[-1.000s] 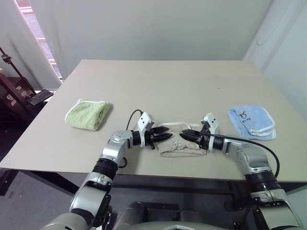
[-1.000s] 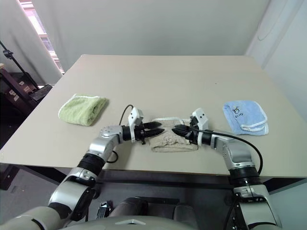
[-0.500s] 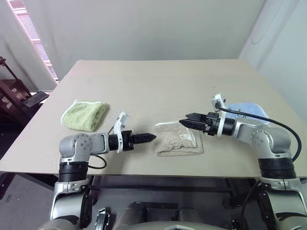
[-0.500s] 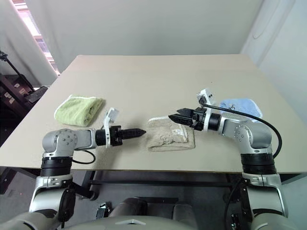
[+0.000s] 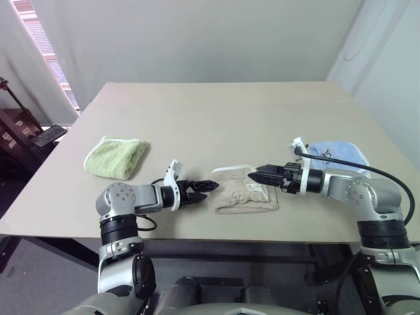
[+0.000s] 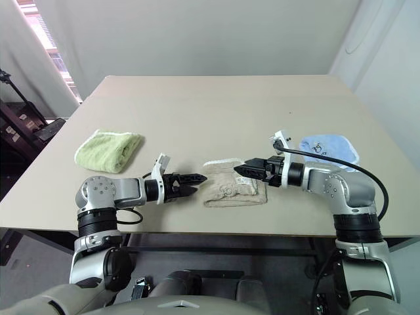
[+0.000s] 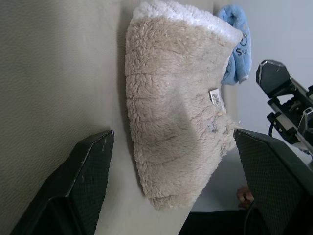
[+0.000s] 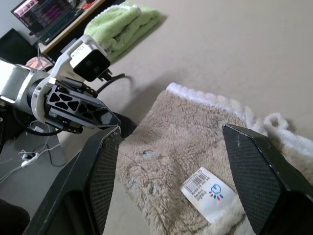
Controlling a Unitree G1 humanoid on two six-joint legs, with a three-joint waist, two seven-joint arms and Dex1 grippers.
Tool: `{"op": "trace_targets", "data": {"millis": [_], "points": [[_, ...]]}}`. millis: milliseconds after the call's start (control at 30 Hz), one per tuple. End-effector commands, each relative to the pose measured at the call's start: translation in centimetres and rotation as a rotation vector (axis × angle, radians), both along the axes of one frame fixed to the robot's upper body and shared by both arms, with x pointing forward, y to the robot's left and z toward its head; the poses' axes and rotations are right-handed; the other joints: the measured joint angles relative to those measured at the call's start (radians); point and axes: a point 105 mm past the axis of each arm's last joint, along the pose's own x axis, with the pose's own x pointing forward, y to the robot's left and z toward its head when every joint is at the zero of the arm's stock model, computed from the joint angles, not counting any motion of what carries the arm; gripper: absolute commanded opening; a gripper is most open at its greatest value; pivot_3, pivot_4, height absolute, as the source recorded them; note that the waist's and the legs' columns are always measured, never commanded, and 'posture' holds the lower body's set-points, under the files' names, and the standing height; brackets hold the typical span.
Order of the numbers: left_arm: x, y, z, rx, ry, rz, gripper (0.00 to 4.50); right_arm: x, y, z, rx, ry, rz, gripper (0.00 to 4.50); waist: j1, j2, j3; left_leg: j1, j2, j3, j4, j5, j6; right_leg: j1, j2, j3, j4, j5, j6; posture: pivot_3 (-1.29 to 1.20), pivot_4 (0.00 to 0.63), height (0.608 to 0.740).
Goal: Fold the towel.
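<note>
The folded beige towel (image 5: 245,193) lay on the surface (image 5: 216,118). The left gripper (image 5: 209,186) and right gripper (image 5: 257,172) flanked it, fingers released, holding nothing.

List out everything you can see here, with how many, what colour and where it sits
Towel: one, beige with white edging, folded, near front edge of the table, between the grippers.
Green towel: one, light green, folded, left part of the table.
Blue towel: one, light blue, right part, behind the right arm.
Table: one, tan.
Laptop: one, lit screen, on a side surface beyond the table.
Left gripper: black fingers, open, just left of the towel.
Right gripper: black fingers, open, over the towel's right part.
</note>
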Motion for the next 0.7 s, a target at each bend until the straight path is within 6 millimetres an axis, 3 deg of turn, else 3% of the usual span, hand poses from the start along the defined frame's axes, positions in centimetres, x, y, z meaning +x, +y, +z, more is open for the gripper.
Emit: {"op": "trace_targets", "data": {"millis": [33,300,433,600,700], "points": [[0.1,0.5,1.9,-0.05,-0.071,-0.014,4.14,-0.3,-1.3,0.9,0.013,0.011,-0.025,3.47,0.0,0.0,0.0,0.0,0.0,0.0,0.0,0.0,0.0,0.0,0.0,0.0,0.0,0.0,0.0,0.0,0.0,0.74],[-1.2,2.6,3.4,0.079,-0.281,-0.11,4.14,0.2,-4.8,-0.5,0.052,0.185,-0.132,3.47,-0.007,-0.001,0.001,-0.001,0.0,0.002,-0.002,0.0,0.0,-0.001,0.0,0.001,-0.001,-0.002,-0.004,0.0,0.0,0.74],[-2.0,3.0,3.6,0.138,-0.405,-0.17,4.17,0.6,-5.8,-1.5,0.07,0.241,-0.173,2.58,-0.005,0.0,0.001,-0.001,0.0,0.002,-0.001,0.0,0.0,-0.001,0.0,0.001,-0.002,-0.002,-0.005,0.0,0.0,0.74],[-2.1,3.4,4.3,0.18,-0.555,-0.205,4.17,1.1,-6.2,-2.6,0.041,0.243,-0.192,0.75,-0.003,0.0,0.001,-0.001,0.0,0.002,-0.002,0.0,0.0,-0.001,-0.001,0.001,-0.004,-0.003,-0.008,0.0,0.0,0.74],[-1.6,3.8,3.9,0.212,-0.577,-0.19,4.17,1.9,-6.6,-1.5,0.025,0.092,-0.208,0.75,-0.002,0.0,0.001,-0.001,0.0,0.002,-0.003,0.0,0.0,-0.001,-0.001,0.001,-0.006,-0.003,-0.008,0.0,0.0,0.74]]}}
